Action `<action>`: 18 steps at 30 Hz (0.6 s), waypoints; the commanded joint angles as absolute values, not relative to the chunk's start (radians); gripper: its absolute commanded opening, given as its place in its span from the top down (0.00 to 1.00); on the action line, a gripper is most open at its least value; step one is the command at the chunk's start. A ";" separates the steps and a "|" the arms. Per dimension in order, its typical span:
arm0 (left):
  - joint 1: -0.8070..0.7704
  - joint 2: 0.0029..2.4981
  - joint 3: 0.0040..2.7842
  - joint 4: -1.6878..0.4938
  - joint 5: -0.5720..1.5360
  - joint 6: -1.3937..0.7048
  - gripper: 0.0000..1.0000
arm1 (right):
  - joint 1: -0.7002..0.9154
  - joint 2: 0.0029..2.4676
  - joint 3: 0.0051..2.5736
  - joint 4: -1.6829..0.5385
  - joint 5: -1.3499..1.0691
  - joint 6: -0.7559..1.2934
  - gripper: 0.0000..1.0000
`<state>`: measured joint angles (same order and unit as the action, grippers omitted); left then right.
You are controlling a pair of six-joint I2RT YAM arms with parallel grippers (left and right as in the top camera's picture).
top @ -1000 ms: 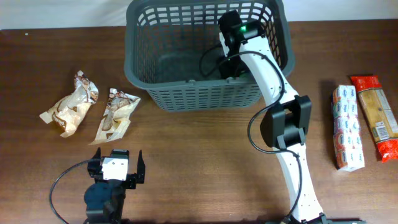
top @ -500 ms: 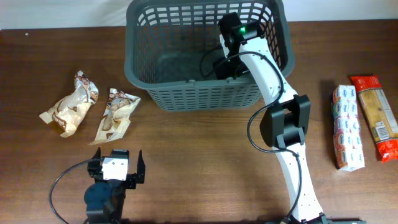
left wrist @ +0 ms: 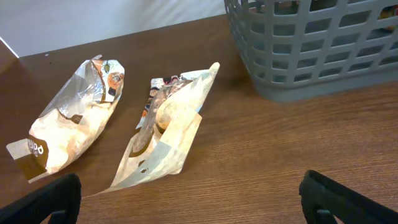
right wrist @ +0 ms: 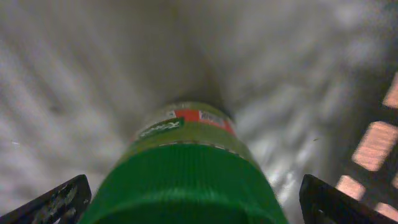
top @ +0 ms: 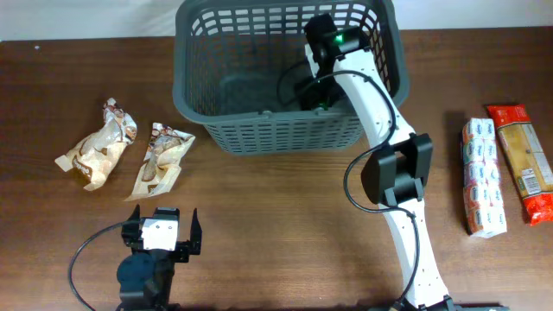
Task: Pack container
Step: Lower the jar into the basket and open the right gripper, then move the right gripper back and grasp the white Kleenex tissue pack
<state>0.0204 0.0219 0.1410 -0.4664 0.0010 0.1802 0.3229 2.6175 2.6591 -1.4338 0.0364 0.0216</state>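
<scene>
In the basket [top: 259, 134] the right gripper [right wrist: 198, 200] stands wide apart around a green bottle [right wrist: 186, 168]. The left gripper [left wrist: 186, 202] is apart too, near a snack bag [left wrist: 165, 130]. The right arm has barely moved.

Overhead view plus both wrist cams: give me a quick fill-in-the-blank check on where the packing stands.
The right claw reaches into the container, over a bottle with a ____ cap.
The paper bags lie on the table on the container's ____ side.
The packets at the far right number ____.
The left claw stands ____, holding nothing.
Missing words: green; left; two; open.
</scene>
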 commanded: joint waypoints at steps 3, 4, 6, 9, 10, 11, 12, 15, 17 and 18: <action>0.027 0.015 0.134 -0.464 0.012 0.197 0.01 | 0.319 2.567 2.777 -1.456 0.027 0.016 0.01; 0.027 0.015 0.134 -0.464 0.012 0.197 0.01 | 0.319 2.557 2.793 -1.462 0.027 0.016 0.01; 0.027 0.015 0.134 -0.464 0.012 0.197 0.01 | 0.319 2.532 2.815 -1.468 0.027 0.016 0.01; 0.027 0.015 0.134 -0.464 0.012 0.197 0.01 | 0.319 2.490 2.844 -1.474 0.028 0.016 0.01; 0.027 0.015 0.134 -0.464 0.012 0.197 0.01 | 0.319 2.472 2.858 -1.475 0.028 0.016 0.01; 0.027 0.015 0.134 -0.464 0.012 0.197 0.01 | 0.319 2.456 2.870 -1.474 0.029 0.016 0.01; 0.027 0.015 0.134 -0.464 0.012 0.197 0.01 | 0.319 2.439 2.882 -1.474 0.033 0.016 0.01; 0.027 0.015 0.134 -0.464 0.012 0.197 0.01 | 0.319 2.360 2.935 -1.475 0.039 0.015 0.01; 0.027 0.015 0.134 -0.464 0.012 0.197 0.01 | 0.319 2.308 2.953 -1.474 0.049 0.016 0.01; 0.027 0.015 0.134 -0.464 0.012 0.197 0.01 | 0.319 2.277 2.956 -1.474 0.069 0.016 0.01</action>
